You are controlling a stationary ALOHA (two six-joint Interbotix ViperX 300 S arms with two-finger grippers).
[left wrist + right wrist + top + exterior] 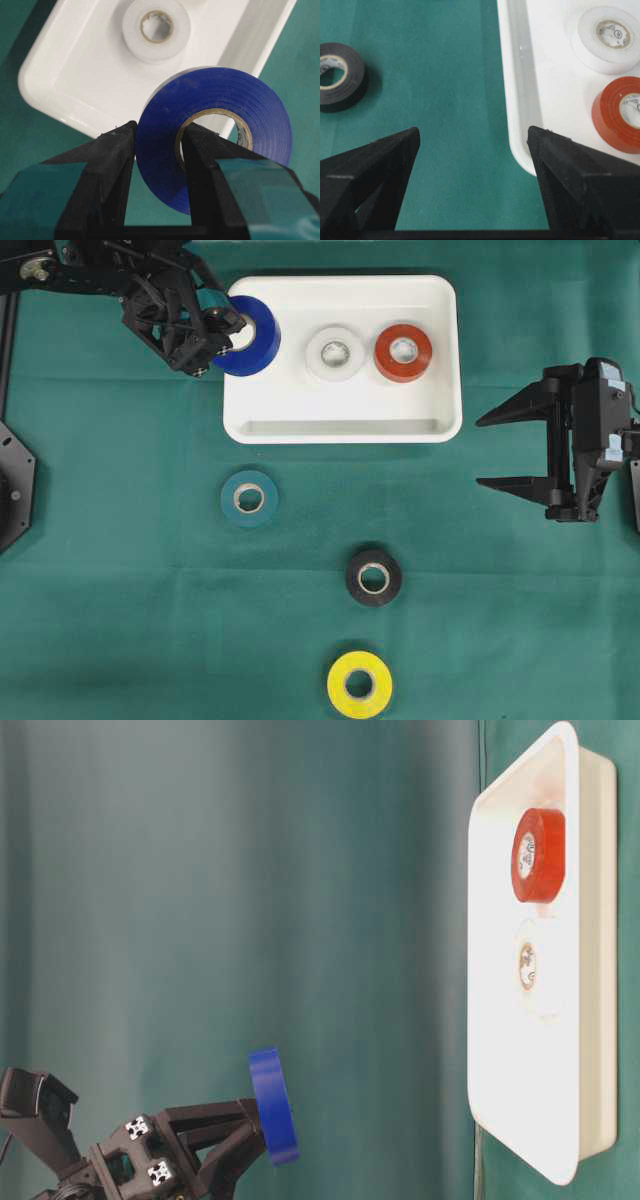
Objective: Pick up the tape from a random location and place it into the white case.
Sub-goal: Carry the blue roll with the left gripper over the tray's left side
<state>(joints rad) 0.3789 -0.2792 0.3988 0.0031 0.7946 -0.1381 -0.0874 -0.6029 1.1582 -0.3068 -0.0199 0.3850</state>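
The white case (342, 425) lies at the top middle of the green cloth. In it lie a white tape roll (334, 352) and a red tape roll (403, 352). My left gripper (232, 328) is shut on a blue tape roll (250, 337), one finger through its core, held over the case's left rim. In the left wrist view the blue roll (210, 135) hangs above the case's corner (60, 85). In the table-level view the roll (272, 1105) is well clear of the case (500, 1020). My right gripper (485, 452) is open and empty, right of the case.
On the cloth below the case lie a teal roll (249, 499), a black roll (374, 577) and a yellow roll (360, 685). The black roll also shows in the right wrist view (340, 75). The case's right rim (515, 100) lies just ahead of my right fingers.
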